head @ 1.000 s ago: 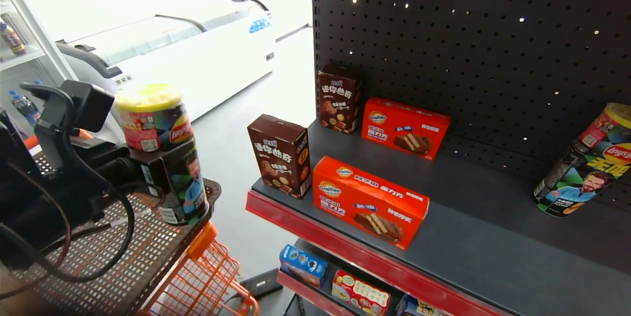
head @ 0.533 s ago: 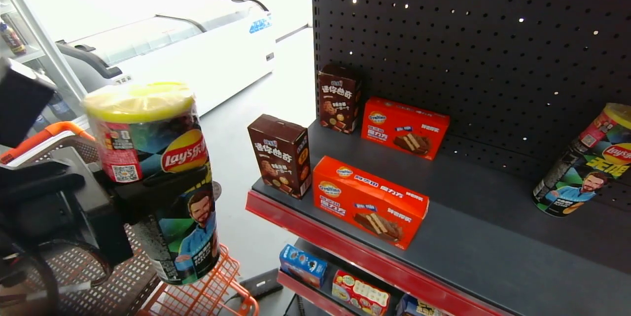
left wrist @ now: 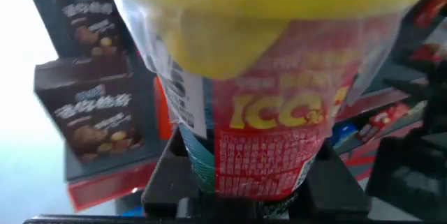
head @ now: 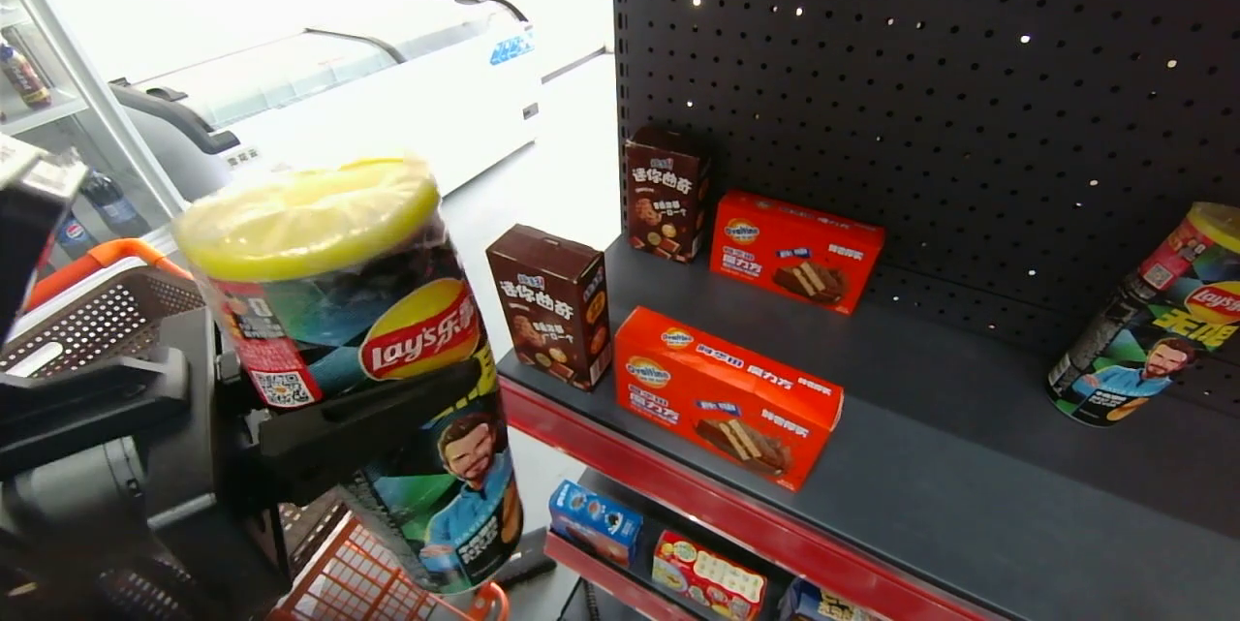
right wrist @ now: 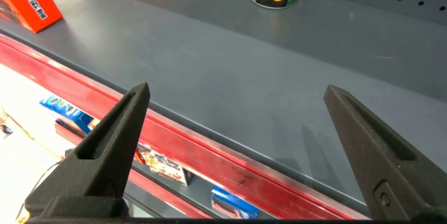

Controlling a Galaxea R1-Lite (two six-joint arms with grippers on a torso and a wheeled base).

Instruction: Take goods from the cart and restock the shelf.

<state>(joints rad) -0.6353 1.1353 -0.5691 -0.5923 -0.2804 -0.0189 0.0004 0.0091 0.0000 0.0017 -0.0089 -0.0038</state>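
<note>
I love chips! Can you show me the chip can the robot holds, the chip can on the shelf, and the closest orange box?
held chip can [head: 421, 342]: head view, on its red logo.
shelf chip can [head: 1151, 323]: head view, middle of its label.
front orange box [head: 727, 393]: head view, on its top face.

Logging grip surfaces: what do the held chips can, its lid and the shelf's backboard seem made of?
The chips can: glossy printed wrap, probably over cardboard; label shows sheen. Its lid: translucent yellow plastic; light glows through. The backboard: matte dark perforated sheet, likely painted metal.
</note>
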